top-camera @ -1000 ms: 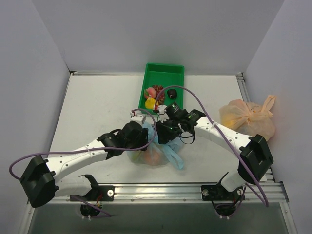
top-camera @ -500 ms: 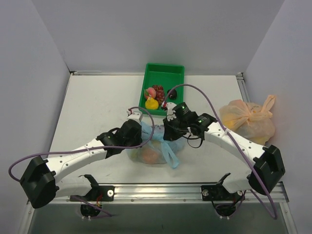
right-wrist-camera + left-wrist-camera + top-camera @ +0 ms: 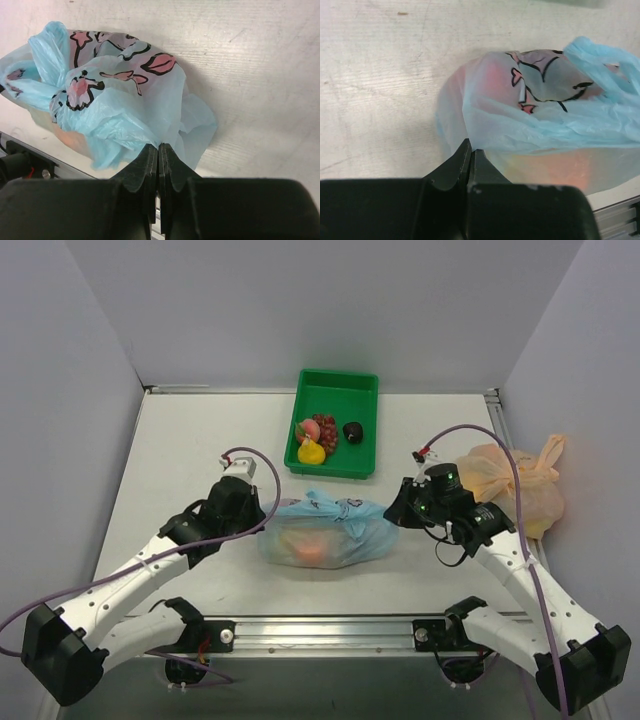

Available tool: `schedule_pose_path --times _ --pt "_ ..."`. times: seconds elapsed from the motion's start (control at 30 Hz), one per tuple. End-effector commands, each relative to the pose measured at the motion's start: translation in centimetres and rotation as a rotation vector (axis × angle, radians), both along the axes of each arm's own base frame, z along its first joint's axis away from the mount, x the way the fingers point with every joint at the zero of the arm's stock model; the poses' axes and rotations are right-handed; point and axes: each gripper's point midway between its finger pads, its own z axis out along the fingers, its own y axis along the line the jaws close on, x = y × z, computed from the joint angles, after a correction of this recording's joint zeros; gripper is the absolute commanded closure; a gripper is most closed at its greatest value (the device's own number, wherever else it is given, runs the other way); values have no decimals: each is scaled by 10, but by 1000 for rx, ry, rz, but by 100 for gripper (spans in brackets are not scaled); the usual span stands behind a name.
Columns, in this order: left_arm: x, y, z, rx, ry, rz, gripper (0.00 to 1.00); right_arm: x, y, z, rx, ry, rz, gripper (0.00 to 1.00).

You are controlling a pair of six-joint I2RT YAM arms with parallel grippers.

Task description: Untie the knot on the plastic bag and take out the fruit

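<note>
Plastic bag (image 3: pixel 330 528) lies on the desk (image 3: pixel 190 440), centre, toward the near edge, drawn out sideways between both arms. Knot (image 3: pixel 322 503) sits bunched on the bag's far upper side. Fruit (image 3: pixel 312 548) shows as an orange-red blur through the film; not separable into pieces.

Left gripper (image 3: pixel 471 150): jaws pressed together on the film at the bag's left end. Right gripper (image 3: pixel 158 148): jaws likewise pinched narrow on film at the bag's right end.

Green tray (image 3: pixel 338 386) just beyond the bag, toy fruit in its near left corner. Orange bag (image 3: pixel 510 480) far right, well apart.
</note>
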Motion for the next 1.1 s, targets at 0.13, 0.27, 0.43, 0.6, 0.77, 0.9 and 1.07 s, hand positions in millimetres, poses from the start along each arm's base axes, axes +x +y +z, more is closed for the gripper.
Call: schedule_pose_path --times 0.13,0.27,0.43,0.6,0.77,0.9,1.07 --pt "-10 13 -5 54 12 -73 100 -8 6 44 -135 -143 185 51" --pt "-10 0 3 20 1 -136 100 -17 39 65 -278 -242 407 31" --pt "-14 -6 9 -9 1 -163 100 -28 88 65 -415 -325 639 28" --pt "-18 -4 11 -24 4 -162 100 -24 112 55 -644 -389 771 29" --pt "-21 -1 14 -30 -4 -154 100 -25 119 32 -792 -385 827 34" --pt "-22 1 14 -26 -3 -148 100 -19 112 13 -921 -373 801 38" --pt "-23 8 10 0 6 -124 100 -12 97 3 -1033 -384 751 50"
